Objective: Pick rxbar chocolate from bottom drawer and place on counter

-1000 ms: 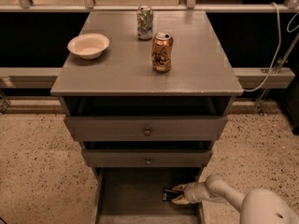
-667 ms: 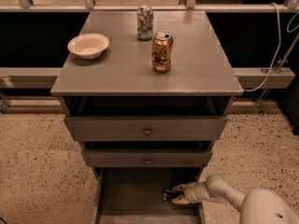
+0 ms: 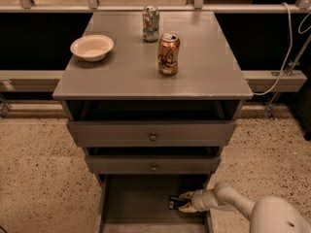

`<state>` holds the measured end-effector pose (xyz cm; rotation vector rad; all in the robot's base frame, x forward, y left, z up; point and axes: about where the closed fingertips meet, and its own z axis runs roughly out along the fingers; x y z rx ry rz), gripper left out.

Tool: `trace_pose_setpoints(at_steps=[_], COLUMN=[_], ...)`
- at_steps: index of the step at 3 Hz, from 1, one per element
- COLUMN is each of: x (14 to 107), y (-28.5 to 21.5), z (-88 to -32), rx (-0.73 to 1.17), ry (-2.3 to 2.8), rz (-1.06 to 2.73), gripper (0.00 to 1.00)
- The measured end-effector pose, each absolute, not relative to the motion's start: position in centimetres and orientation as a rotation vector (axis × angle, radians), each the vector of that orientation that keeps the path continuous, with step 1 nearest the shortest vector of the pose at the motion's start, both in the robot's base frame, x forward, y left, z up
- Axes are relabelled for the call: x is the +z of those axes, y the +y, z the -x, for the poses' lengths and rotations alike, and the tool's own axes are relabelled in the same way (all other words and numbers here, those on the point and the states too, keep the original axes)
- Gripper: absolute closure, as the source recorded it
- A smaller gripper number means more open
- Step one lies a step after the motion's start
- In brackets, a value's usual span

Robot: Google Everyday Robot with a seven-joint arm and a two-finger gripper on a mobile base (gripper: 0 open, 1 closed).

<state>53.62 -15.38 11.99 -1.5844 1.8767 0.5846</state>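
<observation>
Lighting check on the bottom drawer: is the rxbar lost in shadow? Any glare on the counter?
Camera view: the drawer is in deep shadow, so the black rxbar barely separates from its dark floor; the pale pincer, at the rxbar on the drawer's right, stands out. Same view: the counter is evenly lit, only mild sheen near its front edge.

Black rxbar chocolate (image 3: 174,203) flat in open bottom drawer (image 3: 141,198) (gripper (image 3: 181,203) at it)

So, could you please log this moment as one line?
gripper: in bottom drawer, at rxbar | rxbar: not yet on counter | counter: two cans, bowl
</observation>
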Motion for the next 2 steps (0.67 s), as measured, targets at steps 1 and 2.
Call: trace_pose_setpoints(at_steps=[1, 2], x=[11.99, 11.99], y=[-15.38, -15.38], z=[-53.62, -53.62], rx=[0.585, 0.585], ry=[1.877, 1.877], rz=[1.584, 1.584], gripper=[0.61, 0.36])
